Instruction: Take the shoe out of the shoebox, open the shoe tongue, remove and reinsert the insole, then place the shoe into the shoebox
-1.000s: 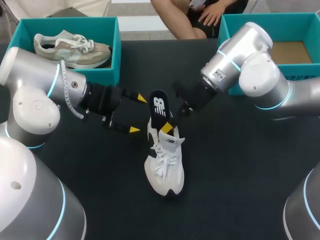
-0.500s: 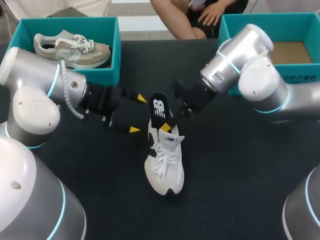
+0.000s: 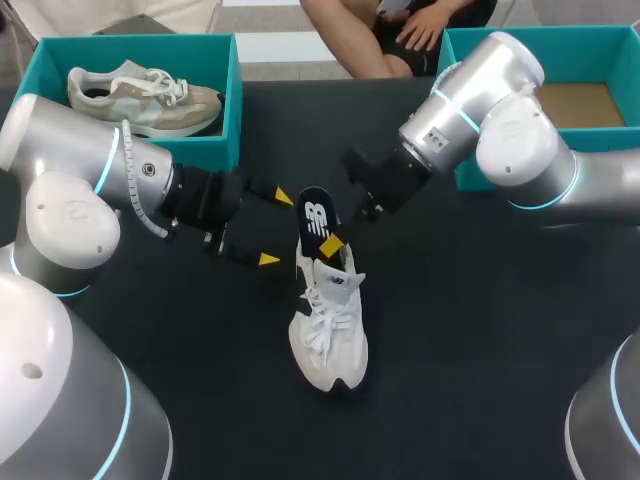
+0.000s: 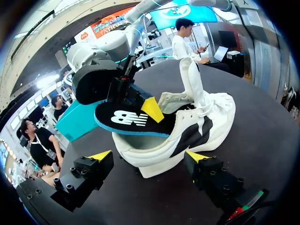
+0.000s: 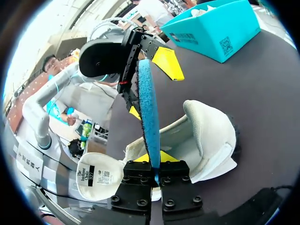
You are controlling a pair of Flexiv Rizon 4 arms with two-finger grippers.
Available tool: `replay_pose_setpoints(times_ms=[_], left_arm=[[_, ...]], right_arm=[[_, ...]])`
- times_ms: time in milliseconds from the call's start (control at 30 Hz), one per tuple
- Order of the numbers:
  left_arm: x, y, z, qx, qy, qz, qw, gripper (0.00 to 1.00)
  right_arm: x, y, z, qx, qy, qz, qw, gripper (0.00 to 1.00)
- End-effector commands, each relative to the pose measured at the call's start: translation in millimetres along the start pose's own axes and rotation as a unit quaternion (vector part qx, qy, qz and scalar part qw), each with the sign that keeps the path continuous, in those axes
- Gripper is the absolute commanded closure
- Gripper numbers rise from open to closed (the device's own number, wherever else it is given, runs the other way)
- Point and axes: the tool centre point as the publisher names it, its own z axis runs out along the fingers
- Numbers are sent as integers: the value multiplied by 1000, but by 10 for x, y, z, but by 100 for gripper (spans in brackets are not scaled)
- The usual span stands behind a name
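Note:
A white shoe point(image 3: 328, 325) lies on the black table point(image 3: 480, 340), heel toward the far side. A black insole point(image 3: 315, 215) with a white logo sticks up out of its heel opening. My right gripper point(image 3: 332, 245) is shut on the insole's lower end. From the right wrist, the insole's blue underside point(image 5: 149, 110) stands edge-on between the fingers of the gripper point(image 5: 156, 161), above the shoe point(image 5: 208, 136). My left gripper point(image 3: 275, 228) stands open just left of the heel. In its own view the left gripper point(image 4: 149, 157) has the shoe point(image 4: 197, 124) and insole point(image 4: 126, 119) just ahead of its fingers.
A teal shoebox point(image 3: 225, 75) at the far left holds a second, beige shoe point(image 3: 140, 100). Another teal shoebox point(image 3: 470, 50) stands at the far right behind my right arm. A person sits beyond the far edge, not touching the table.
My right arm has drawn back slightly toward the far side, and the insole has tilted a little to the left with it. The left arm and the shoe have stayed put.

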Motion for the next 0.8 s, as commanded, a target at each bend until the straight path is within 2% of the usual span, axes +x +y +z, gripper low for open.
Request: replay_pose_setpoints(times_ms=[33, 167, 300, 800], left_arm=[[3, -6, 5, -2, 0, 0, 1000, 0], [3, -6, 5, -2, 0, 0, 1000, 0], [3, -6, 5, -2, 0, 0, 1000, 0], [3, -6, 5, -2, 0, 0, 1000, 0]], right_arm=[[-32, -12, 67, 20, 7, 12, 1000, 100], [28, -147, 112, 32, 13, 30, 999, 100], [45, -200, 127, 34, 14, 35, 999, 100], [94, -6, -39, 26, -8, 15, 1000, 100]])
